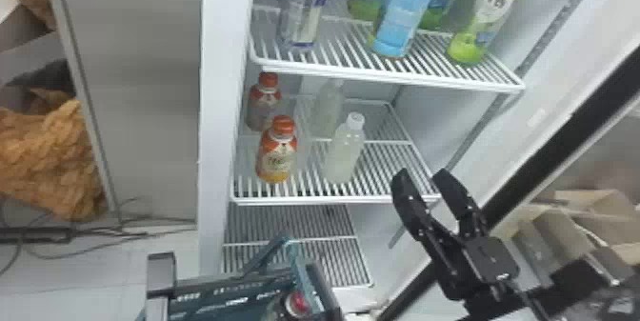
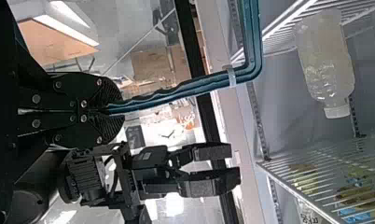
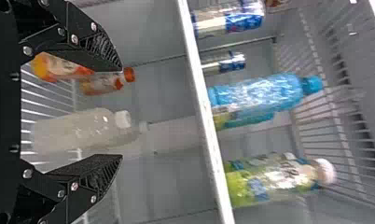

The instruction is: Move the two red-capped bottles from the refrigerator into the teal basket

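Two red-capped bottles stand upright on the fridge's middle shelf (image 1: 305, 200), toward its left side: the front bottle (image 1: 277, 151), with orange at its base, and the back bottle (image 1: 264, 103), just behind it and a little to its left. A third bottle (image 1: 297, 303), its cap also red, is in the teal basket (image 1: 228, 296), which sits below the middle shelf and in front of the bottom shelf (image 1: 290, 241).

The left hand (image 2: 113, 111) is pressed together on the basket's handle (image 2: 176, 91), pinching it at the grip. The right hand (image 1: 422, 177) is spread, with nothing between its fingers, near the front right corner of the middle shelf. It is well apart from both red-capped bottles on that shelf.

Between the right hand and the front bottle stands a pale bottle (image 1: 345, 153) with a white cap. A second pale bottle (image 1: 327, 108) is behind it, farther in.

The top shelf (image 1: 333, 67) carries a clear bottle with blue markings (image 1: 305, 15) at its left, a blue bottle (image 1: 405, 10) near the middle and a green bottle (image 1: 485, 20) toward the right, with more bottles behind them.

Outside the fridge, a brown fluffy heap (image 1: 47, 158) is at the far left, cables (image 1: 95, 229) run over the floor beside it, and boxes (image 1: 562, 225) are off to the right.
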Controlling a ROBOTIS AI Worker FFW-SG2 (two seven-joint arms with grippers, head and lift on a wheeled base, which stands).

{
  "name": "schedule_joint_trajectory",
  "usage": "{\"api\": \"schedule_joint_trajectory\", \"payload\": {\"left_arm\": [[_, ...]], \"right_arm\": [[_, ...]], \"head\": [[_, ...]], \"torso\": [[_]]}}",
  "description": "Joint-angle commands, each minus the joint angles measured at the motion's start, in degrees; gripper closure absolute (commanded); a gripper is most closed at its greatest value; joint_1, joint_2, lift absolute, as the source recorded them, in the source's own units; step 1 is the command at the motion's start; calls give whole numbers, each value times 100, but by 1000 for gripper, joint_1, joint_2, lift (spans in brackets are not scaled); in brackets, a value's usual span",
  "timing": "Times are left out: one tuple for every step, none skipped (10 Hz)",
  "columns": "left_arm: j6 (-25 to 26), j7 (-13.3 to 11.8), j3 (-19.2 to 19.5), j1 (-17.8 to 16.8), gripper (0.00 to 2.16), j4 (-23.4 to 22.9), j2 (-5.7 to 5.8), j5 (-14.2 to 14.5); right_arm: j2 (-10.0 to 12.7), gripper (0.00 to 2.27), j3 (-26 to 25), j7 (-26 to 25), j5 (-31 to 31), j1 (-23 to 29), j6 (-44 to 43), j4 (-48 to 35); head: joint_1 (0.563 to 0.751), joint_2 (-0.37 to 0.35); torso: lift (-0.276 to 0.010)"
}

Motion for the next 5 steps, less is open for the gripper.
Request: {"api": "schedule_joint_trajectory", "payload": {"left_arm": [[0, 0, -2, 0, 1128, 0, 0, 0], [0, 0, 10, 0, 1128, 0, 0, 0], [-14, 0, 33, 14, 1128, 0, -9, 12], [-28, 0, 33, 14, 1128, 0, -9, 12], [-28, 0, 33, 14, 1128, 0, -9, 12]], "right_arm": [[2, 394, 191, -111, 160, -11, -358, 112], [-7, 394, 225, -199, 263, -11, -428, 168], [-7, 394, 237, -287, 366, -11, -456, 196], [2, 394, 237, -358, 491, -26, -470, 266], [11, 389, 237, -445, 708, -54, -555, 337]], "head": [[695, -350], [695, -350], [695, -350], [695, -350], [695, -350]], "torso": [[-228], [-228], [-228], [-228], [-228]]}}
